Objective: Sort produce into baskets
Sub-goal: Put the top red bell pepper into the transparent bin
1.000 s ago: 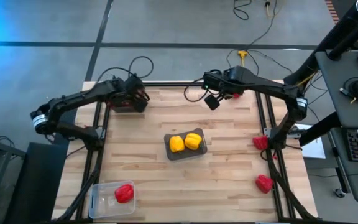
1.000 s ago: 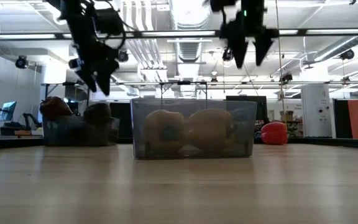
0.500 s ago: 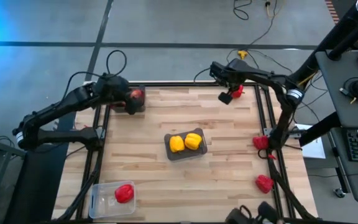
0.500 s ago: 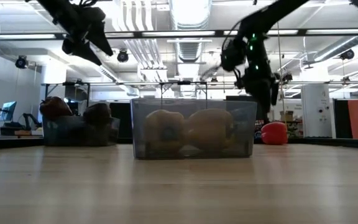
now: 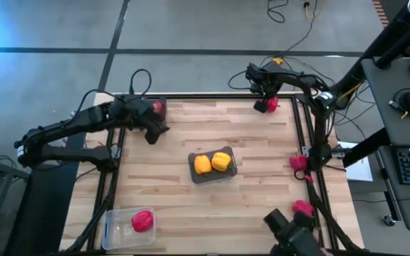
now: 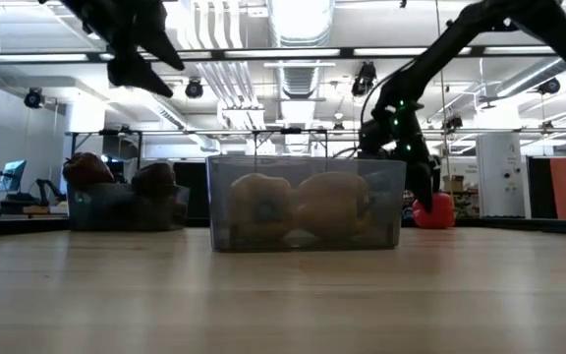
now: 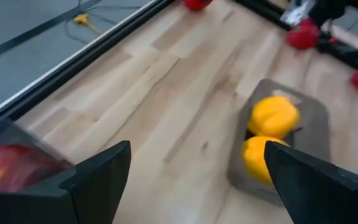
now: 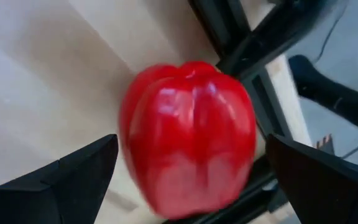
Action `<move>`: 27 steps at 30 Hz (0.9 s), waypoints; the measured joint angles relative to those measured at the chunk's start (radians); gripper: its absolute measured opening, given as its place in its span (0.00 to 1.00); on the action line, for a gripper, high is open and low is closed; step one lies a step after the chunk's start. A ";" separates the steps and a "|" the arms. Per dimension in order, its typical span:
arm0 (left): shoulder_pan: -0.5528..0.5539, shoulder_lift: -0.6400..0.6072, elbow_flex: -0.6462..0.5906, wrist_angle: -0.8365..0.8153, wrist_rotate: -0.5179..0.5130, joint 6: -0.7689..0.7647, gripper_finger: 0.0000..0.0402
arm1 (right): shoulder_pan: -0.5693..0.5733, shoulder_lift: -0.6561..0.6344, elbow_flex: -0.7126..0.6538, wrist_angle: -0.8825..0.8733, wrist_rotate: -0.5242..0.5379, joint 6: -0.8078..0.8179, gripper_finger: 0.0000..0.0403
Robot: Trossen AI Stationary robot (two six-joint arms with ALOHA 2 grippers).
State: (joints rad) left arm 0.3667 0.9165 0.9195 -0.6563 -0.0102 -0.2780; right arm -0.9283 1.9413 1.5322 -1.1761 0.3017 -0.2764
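Right gripper (image 5: 267,102) sat at the upper right of the high frame, fingers spread wide around a red pepper (image 8: 188,137) on the counter (image 5: 191,192) edge, not clamped yet. Left gripper (image 5: 155,131) hung at the upper left, open and empty, next to the dark bin (image 7: 17,171) with apples. Two yellow peppers (image 5: 212,162) were in the middle grey bin (image 5: 195,173); another red pepper (image 5: 142,220) lay in the clear bin (image 5: 112,227) lower left.
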 joint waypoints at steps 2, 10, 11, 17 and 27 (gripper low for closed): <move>-0.025 0.000 0.006 0.013 -0.008 -0.028 0.87 | -0.015 0.021 0.000 -0.006 -0.037 0.012 0.99; -0.150 -0.001 0.035 -0.018 -0.070 -0.241 0.87 | -0.016 0.067 -0.001 0.023 -0.121 0.012 0.94; -0.170 -0.003 0.035 -0.026 -0.070 -0.278 0.87 | -0.013 0.068 -0.001 0.025 -0.127 0.006 0.91; -0.346 -0.015 0.035 -0.076 -0.157 -0.486 0.87 | 0.040 0.040 -0.006 0.012 -0.142 0.045 0.77; -0.602 0.018 0.035 -0.108 -0.325 -0.536 0.87 | 0.501 -0.360 -0.103 0.004 -0.250 0.327 0.77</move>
State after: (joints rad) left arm -0.2353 0.9348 0.9546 -0.7639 -0.3352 -0.8142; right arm -0.4270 1.5812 1.4292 -1.1726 0.0518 0.0510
